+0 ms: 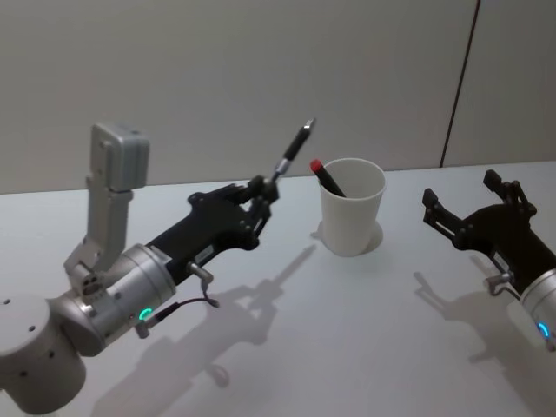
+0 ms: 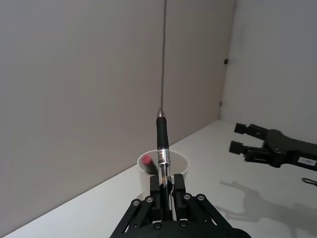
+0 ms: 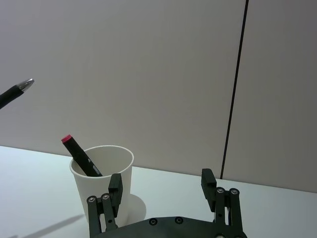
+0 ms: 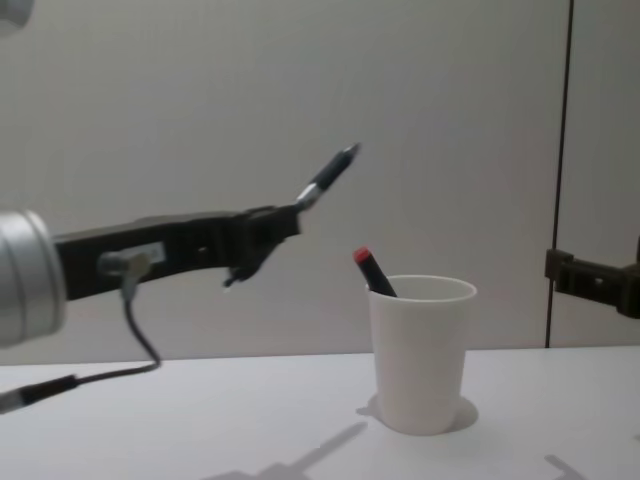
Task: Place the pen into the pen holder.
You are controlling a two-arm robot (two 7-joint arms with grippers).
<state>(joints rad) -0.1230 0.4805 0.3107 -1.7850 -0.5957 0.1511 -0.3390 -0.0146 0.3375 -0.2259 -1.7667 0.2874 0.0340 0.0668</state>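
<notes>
Above the table [image 1: 287,347], at the cup's 10 o'clock: pen [image 1: 289,154] aloft, not yet over the pen holder [image 1: 351,228].
Left gripper [image 1: 262,193] is clamped on the pen's lower end, with the tip slanting up toward 1 o'clock, clear of the rim. Holder stands upright with a red-capped marker [image 1: 326,176] leaning inside. Right gripper [image 1: 459,191] sits at 3 o'clock, jaws wide, holding nothing. Judged step: carry. Next: centre over the mouth, tilt the pen down, miss the marker, release.

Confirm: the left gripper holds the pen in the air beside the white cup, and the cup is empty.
Not empty: the head view shows a red-capped marker leaning inside the cup. The left gripper does hold the pen aloft beside it.
</notes>
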